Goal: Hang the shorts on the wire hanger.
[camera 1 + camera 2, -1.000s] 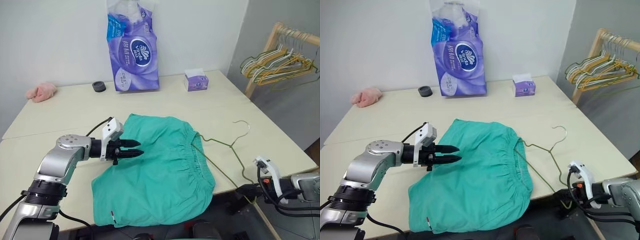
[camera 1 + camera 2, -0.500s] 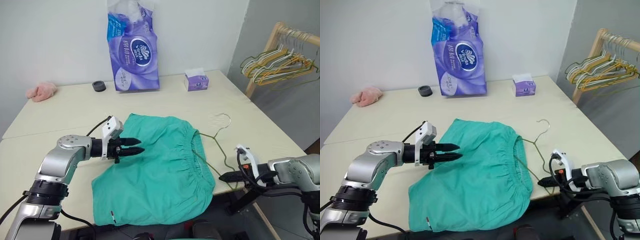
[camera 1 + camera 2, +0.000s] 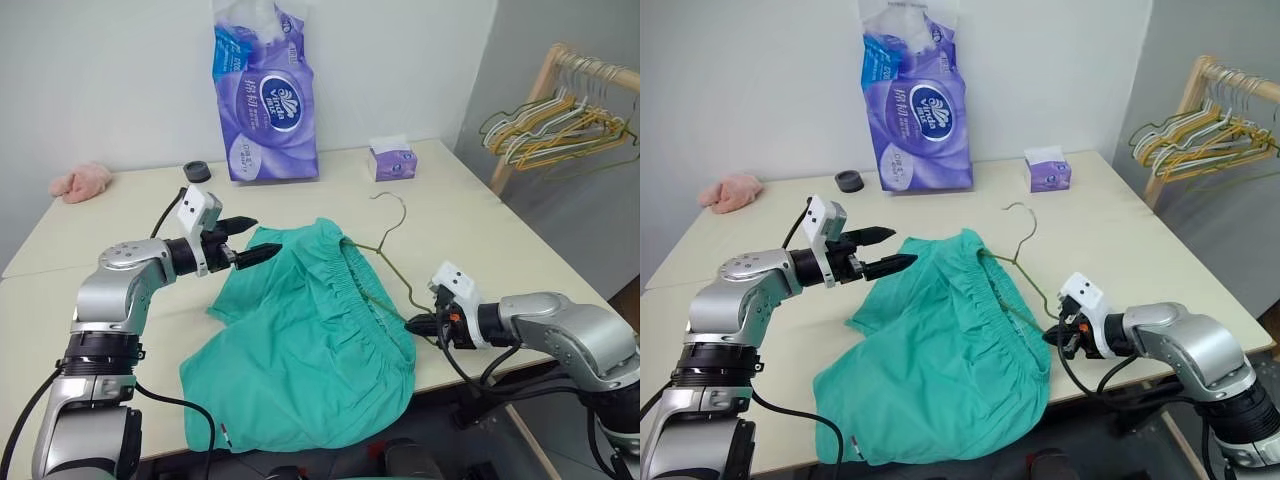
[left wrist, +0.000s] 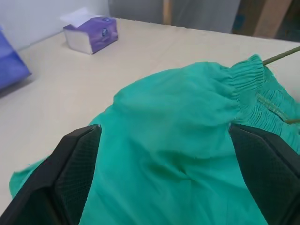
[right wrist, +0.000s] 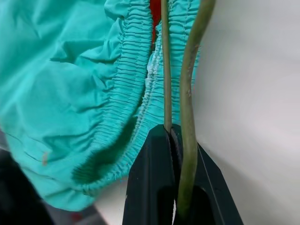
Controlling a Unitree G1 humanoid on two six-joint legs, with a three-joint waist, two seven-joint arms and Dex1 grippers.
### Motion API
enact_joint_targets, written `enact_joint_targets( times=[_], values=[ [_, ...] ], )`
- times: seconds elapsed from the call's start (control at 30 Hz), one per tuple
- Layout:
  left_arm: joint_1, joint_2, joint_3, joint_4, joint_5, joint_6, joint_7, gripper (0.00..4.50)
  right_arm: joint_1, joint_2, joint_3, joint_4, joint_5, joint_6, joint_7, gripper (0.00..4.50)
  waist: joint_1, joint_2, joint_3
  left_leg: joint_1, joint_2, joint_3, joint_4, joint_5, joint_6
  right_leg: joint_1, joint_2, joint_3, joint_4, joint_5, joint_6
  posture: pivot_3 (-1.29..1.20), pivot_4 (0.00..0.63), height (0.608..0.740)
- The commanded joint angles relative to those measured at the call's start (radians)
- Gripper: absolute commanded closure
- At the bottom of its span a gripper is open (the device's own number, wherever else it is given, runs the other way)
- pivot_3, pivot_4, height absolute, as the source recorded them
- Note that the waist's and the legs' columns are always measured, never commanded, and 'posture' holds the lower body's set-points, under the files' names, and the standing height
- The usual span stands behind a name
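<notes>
Right gripper clamped on hanger wire inside shorts waistband; left gripper spread, holding nothing, above shorts

Purple tissue pack, tissue box, pink cloth, perhaps tape roll.

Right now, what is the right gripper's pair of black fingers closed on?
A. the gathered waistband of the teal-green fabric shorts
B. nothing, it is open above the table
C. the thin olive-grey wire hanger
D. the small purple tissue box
C. In the right wrist view the right gripper is shut on the thin olive-grey wire hanger, whose wire runs up from between the fingers beside the waistband of the teal-green shorts.
</notes>
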Motion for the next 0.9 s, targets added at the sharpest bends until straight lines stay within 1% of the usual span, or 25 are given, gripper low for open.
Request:
enact_joint_targets(
  times=[0.03,0.1,0.2,0.37,0.53,0.7,0.73,0.77,0.9],
  values=[
    [-0.057,0.103,-0.122,-0.031,0.139,-0.228,-0.176,0.04,-0.027,-0.044,0.056,-0.04,-0.09,-0.149,0.045,4.5,-0.002,0.0,0.0,-0.001,0.0,0.001,0.0,0.0,0.0,-0.001,0.0,0.0,0.0,0.0,0.0,-0.2,0.0,0.74],
    [-0.09,0.113,-0.168,-0.003,0.188,-0.325,-0.218,0.04,-0.035,-0.063,0.086,-0.036,-0.132,-0.211,0.072,4.5,-0.001,0.0,0.0,-0.005,0.0,0.001,0.001,0.001,-0.002,-0.005,0.0,0.0,0.0,0.0,0.0,-0.2,0.0,0.74],
    [-0.131,0.087,-0.2,0.029,0.207,-0.388,-0.25,0.04,-0.045,-0.07,0.112,-0.037,-0.173,-0.268,0.096,4.5,0.002,0.0,0.0,-0.007,0.0,0.0,0.001,0.001,-0.001,-0.006,0.0,0.0,0.0,0.001,0.0,-0.2,0.0,0.74],
    [-0.149,0.05,-0.236,0.031,0.206,-0.399,-0.313,0.04,-0.062,-0.058,0.131,-0.047,-0.211,-0.301,0.118,4.5,-0.001,0.0,0.0,-0.009,0.0,0.0,0.002,0.0,0.0,-0.008,0.0,0.0,0.001,0.001,0.0,-0.21,0.0,0.74],
    [-0.077,0.069,-0.3,0.015,0.222,-0.385,-0.409,0.04,-0.092,-0.039,0.141,-0.066,-0.245,-0.332,0.127,4.5,-0.018,0.001,0.0,-0.01,0.0,0.0,0.002,0.0,0.0,-0.009,0.0,0.0,0.001,0.001,0.0,-0.23,0.0,0.74],
    [-0.062,0.068,-0.306,0.065,0.252,-0.406,-0.414,0.04,-0.103,-0.032,0.136,-0.08,-0.271,-0.366,0.137,4.5,-0.028,0.0,0.0,-0.011,0.0,-0.002,0.002,0.0,0.0,-0.009,0.0,-0.001,0.001,0.001,0.0,-0.23,0.0,0.74],
    [-0.063,0.064,-0.306,0.073,0.254,-0.403,-0.413,0.42,-0.106,-0.029,0.134,-0.081,-0.273,-0.37,0.14,4.5,-0.028,0.001,0.0,-0.011,0.0,-0.002,0.002,0.0,0.0,-0.009,0.0,-0.001,0.001,0.001,0.0,-0.23,0.0,0.74],
    [-0.065,0.058,-0.305,0.082,0.256,-0.405,-0.407,0.6,-0.109,-0.026,0.131,-0.081,-0.274,-0.372,0.142,4.5,-0.028,0.0,0.0,-0.011,-0.001,-0.002,0.002,0.0,0.0,-0.009,0.0,-0.001,0.001,0.001,0.0,-0.23,0.0,0.74],
    [-0.063,0.035,-0.294,0.09,0.241,-0.381,-0.393,1.82,-0.114,-0.021,0.121,-0.084,-0.273,-0.379,0.151,4.5,-0.028,0.0,0.0,-0.011,-0.001,-0.002,0.002,0.0,0.0,-0.009,0.0,-0.001,0.001,0.001,0.0,-0.24,0.0,0.74]
  ],
)
